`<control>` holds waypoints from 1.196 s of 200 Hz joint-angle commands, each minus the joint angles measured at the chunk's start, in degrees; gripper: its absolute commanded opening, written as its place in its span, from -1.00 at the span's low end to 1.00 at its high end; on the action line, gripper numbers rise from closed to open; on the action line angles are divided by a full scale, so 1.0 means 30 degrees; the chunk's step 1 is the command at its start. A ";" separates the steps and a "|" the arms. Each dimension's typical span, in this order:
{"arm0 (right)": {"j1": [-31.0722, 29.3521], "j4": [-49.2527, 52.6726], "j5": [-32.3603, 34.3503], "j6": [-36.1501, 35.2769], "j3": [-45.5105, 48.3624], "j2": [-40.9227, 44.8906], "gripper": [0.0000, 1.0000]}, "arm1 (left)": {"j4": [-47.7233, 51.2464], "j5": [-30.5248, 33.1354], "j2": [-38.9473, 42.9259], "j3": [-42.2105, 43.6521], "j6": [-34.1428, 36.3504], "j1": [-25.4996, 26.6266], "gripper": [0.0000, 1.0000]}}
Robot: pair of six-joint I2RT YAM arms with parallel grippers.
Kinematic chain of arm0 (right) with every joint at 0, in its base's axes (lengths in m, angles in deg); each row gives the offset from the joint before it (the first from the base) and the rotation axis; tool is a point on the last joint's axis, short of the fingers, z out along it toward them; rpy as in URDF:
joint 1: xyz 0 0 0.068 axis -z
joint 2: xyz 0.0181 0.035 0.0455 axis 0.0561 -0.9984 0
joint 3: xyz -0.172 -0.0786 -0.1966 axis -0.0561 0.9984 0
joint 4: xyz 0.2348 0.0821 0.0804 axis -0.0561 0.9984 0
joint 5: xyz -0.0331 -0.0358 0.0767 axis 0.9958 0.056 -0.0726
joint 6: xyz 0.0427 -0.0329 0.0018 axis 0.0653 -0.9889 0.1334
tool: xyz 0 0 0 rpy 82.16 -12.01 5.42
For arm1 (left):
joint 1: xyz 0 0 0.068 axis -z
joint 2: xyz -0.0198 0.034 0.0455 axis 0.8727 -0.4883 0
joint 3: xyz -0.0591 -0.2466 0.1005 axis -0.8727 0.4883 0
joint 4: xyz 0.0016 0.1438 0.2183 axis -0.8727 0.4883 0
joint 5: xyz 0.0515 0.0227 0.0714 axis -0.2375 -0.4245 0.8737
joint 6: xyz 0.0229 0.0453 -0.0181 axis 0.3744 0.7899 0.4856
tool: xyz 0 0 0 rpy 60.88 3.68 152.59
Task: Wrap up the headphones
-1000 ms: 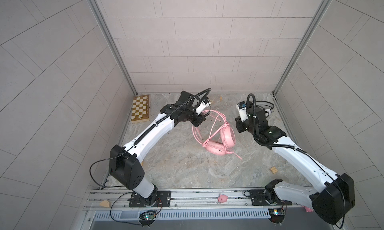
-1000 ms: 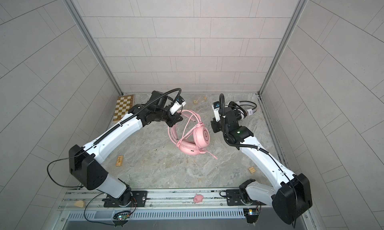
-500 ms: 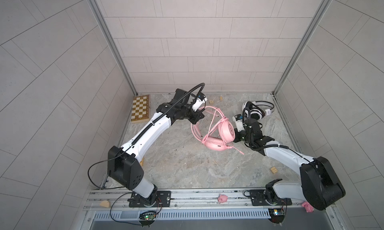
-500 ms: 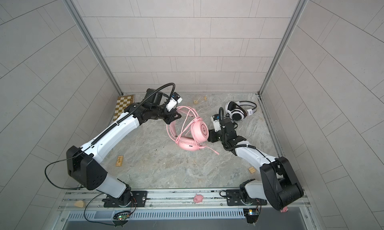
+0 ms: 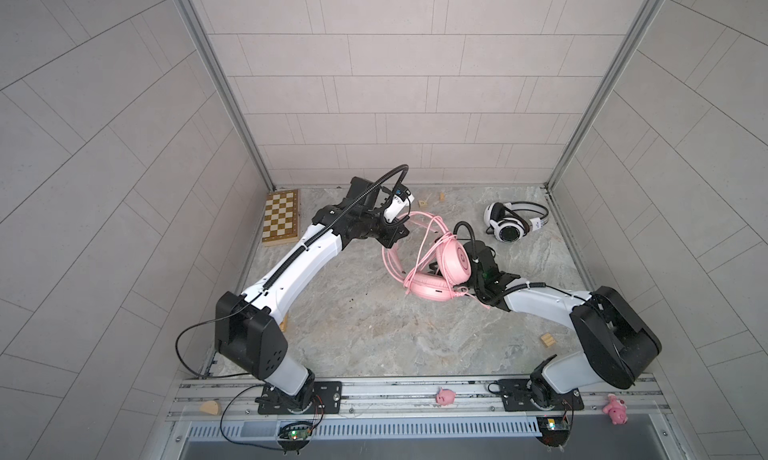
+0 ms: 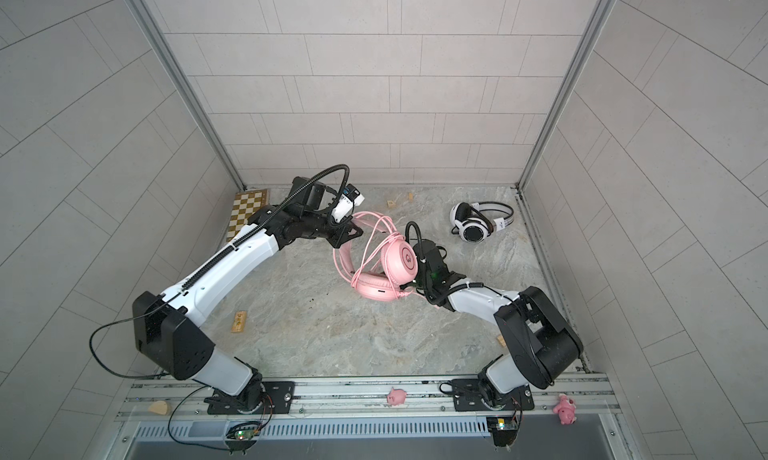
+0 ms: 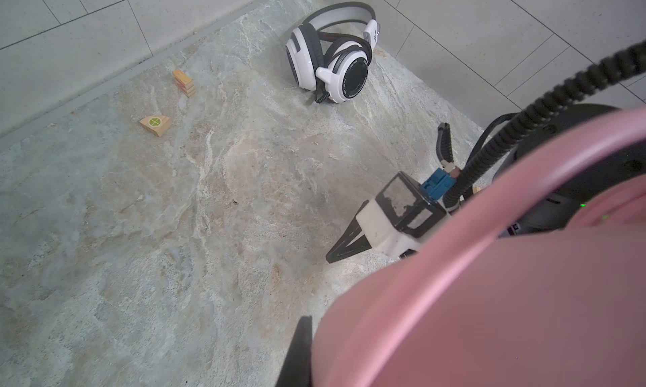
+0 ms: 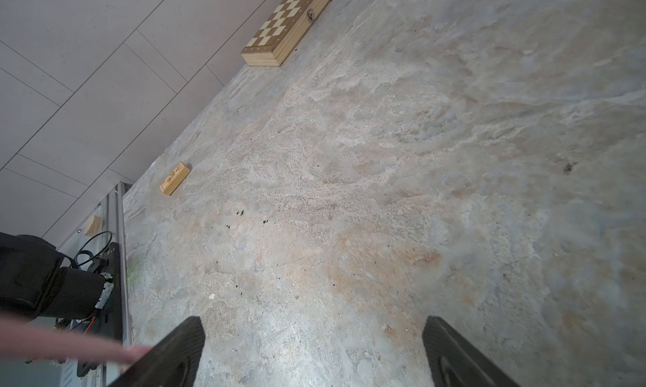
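The pink headphones [image 5: 453, 260] [image 6: 401, 260] hang tilted mid-table with their pink cable looped over the band. My left gripper [image 5: 395, 240] [image 6: 347, 235] is shut on their headband, which fills the left wrist view as a pink mass [image 7: 489, 298] beside one dark finger [image 7: 297, 353]. My right arm's wrist [image 5: 484, 267] sits low, right behind the ear cups. The right gripper [image 8: 311, 350] is open over bare table, and a pink strand [image 8: 70, 347] touches one finger [image 8: 174, 353]. The white headphones [image 5: 509, 225] [image 6: 476, 225] [image 7: 335, 64] lie at the back right, untouched.
A chessboard box [image 5: 281, 217] [image 8: 290, 22] lies at the back left. Small wooden blocks are scattered about: [image 7: 156, 125], [image 7: 184, 83], [image 6: 240, 321], [image 5: 547, 339]. Pink pig toys [image 5: 444, 397] [image 5: 617, 410] sit on the front rail. Tiled walls close in three sides.
My right arm dropped from near the white headphones to low beside the pink ear cups, and its gripper opened. The left gripper shifted the pink headphones slightly towards the back left.
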 commanded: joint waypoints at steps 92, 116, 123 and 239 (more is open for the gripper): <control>0.1513 0.2629 0.2829 -0.1975 0.0284 0.2865 0.97 | -0.1189 -0.1134 0.0619 -0.0452 -0.1111 -0.0385 -0.98; 0.1522 0.2249 0.3425 -0.1695 0.0041 0.2753 0.98 | -0.1219 -0.1173 0.0647 -0.0447 -0.1144 -0.0391 -0.98; 0.1535 0.2117 0.3464 -0.1575 -0.0082 0.2666 0.98 | -0.1255 -0.1212 0.0659 -0.0447 -0.1176 -0.0395 -0.98; 0.0916 0.1826 0.1416 -0.1172 -0.1870 0.1084 0.98 | -0.1304 -0.1187 0.0747 -0.0417 -0.1207 -0.0398 -0.98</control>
